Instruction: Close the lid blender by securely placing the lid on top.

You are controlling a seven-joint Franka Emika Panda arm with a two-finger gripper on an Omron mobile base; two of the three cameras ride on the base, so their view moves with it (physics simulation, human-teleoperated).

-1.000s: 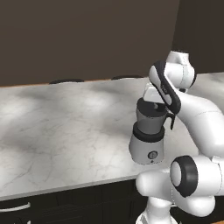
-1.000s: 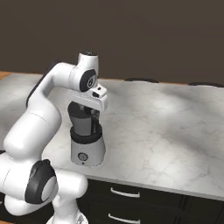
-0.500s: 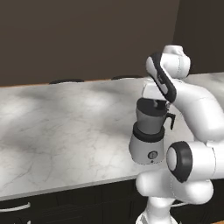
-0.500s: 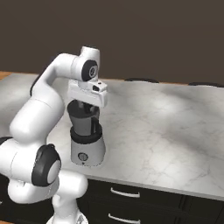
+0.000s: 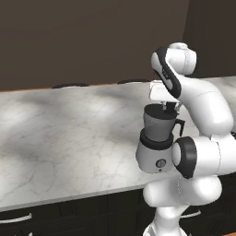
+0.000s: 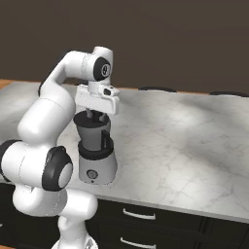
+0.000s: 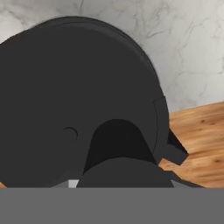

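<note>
A: Lid [image 7: 65,109], where?

B: At the rim of the blender [image 5: 156,147] jar, dark and round, directly under the gripper [image 5: 168,109]. Blender upright on the counter [image 5: 69,138], near the front edge, close before the robot's base.

A: Seated already?

B: Cannot tell. No clear gap from either side, but no sure contact all around either.

A: And the grip?

B: Wide, on the lid, at its knob as it seems.

A: How to do this step well?

B: Centre the lid over the rim, hold it flat, then press straight down without any push to the side. Mind the handle [image 7: 175,151] at one side of the jar. Release only after an even fit all around; otherwise, probably a tilted lid or a shifted blender.

A: Pose of the arm [image 5: 203,106]?

B: Folded high above the blender, upper joint at the top, hand pointing straight down onto the jar.
</note>
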